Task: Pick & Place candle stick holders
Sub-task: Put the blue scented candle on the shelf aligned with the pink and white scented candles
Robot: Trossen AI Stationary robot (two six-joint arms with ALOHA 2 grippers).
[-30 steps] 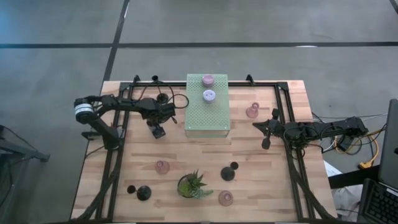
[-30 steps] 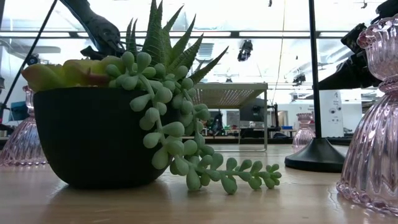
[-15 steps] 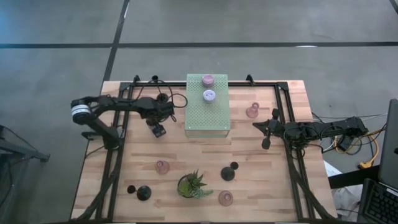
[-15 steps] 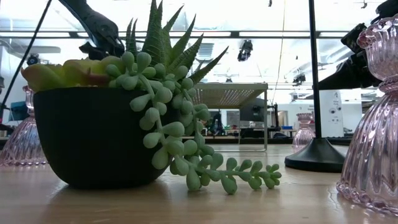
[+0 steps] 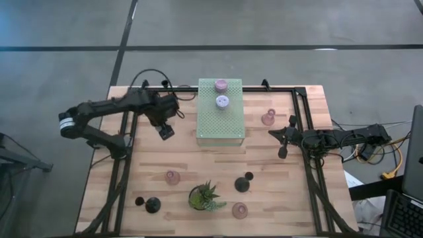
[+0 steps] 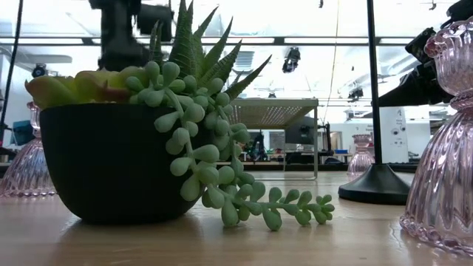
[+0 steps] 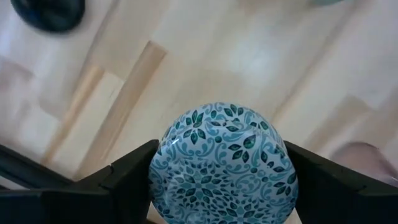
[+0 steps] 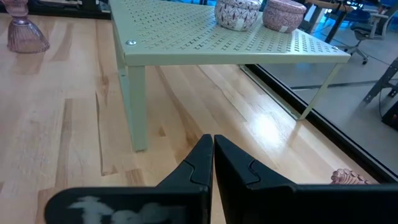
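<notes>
Lifted since a second ago toward the high view's upper left, your left gripper (image 5: 166, 131) clamps a squat blue-patterned round holder (image 7: 224, 165); lower it level onto the pale green perforated stand (image 5: 221, 122), while your right gripper (image 5: 283, 151) waits pinched empty.

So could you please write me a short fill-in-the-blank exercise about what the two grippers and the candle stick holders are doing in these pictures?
1. The left gripper is shut on a round holder with a ____ floral pattern.
2. On top of the pale green perforated box stand ____ squat holders.
3. The fingers of the right gripper are ____ and hold nothing.
4. The potted plant stands on the table between two ____ glass holders.

Missing words: teal; two; shut; pink
</notes>
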